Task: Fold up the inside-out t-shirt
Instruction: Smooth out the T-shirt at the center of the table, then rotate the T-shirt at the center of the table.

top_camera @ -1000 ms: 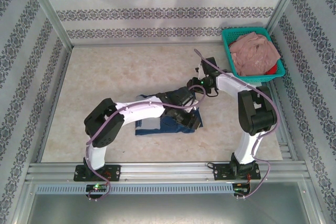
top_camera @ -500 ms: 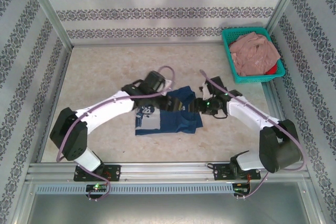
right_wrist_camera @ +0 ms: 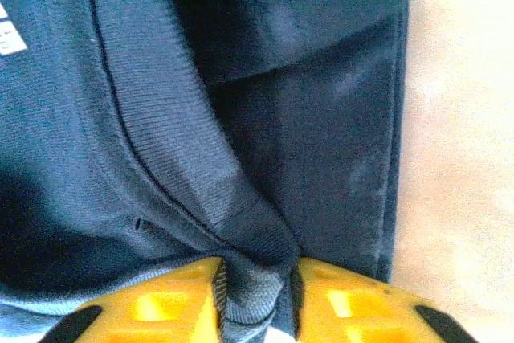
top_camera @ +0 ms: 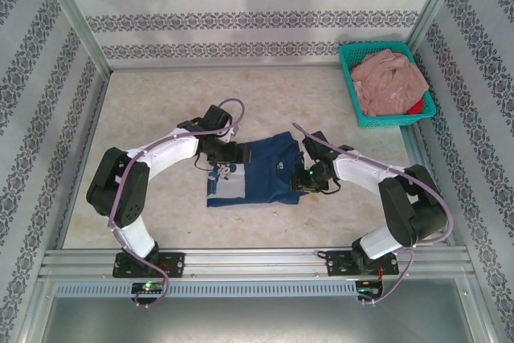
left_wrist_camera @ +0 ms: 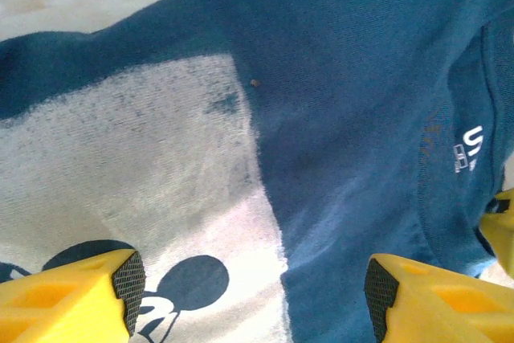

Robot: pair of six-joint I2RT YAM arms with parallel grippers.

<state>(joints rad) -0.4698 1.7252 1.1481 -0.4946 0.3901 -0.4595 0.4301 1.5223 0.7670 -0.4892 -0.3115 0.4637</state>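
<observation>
The inside-out t-shirt (top_camera: 269, 173) lies as a dark navy rectangle in the middle of the table, with a pale grey print patch (top_camera: 225, 186) on its left part. My left gripper (top_camera: 227, 165) hovers open just over that patch. The left wrist view has its yellow fingers (left_wrist_camera: 80, 295) spread wide above the shirt (left_wrist_camera: 345, 102), nothing between them. At the shirt's right edge, my right gripper (top_camera: 302, 176) is shut on cloth. In the right wrist view a pinched ridge of the shirt (right_wrist_camera: 161, 118) sits between the pads of that gripper (right_wrist_camera: 255, 287).
A teal basket (top_camera: 350, 78) stands at the back right, holding a dusty pink garment (top_camera: 391, 79). Patterned walls close the table on three sides. Bare beige tabletop (top_camera: 201, 98) surrounds the shirt.
My left arm drew back from across the shirt to its left part, its gripper wider. The right gripper came down to the shirt's right edge and closed on the cloth.
</observation>
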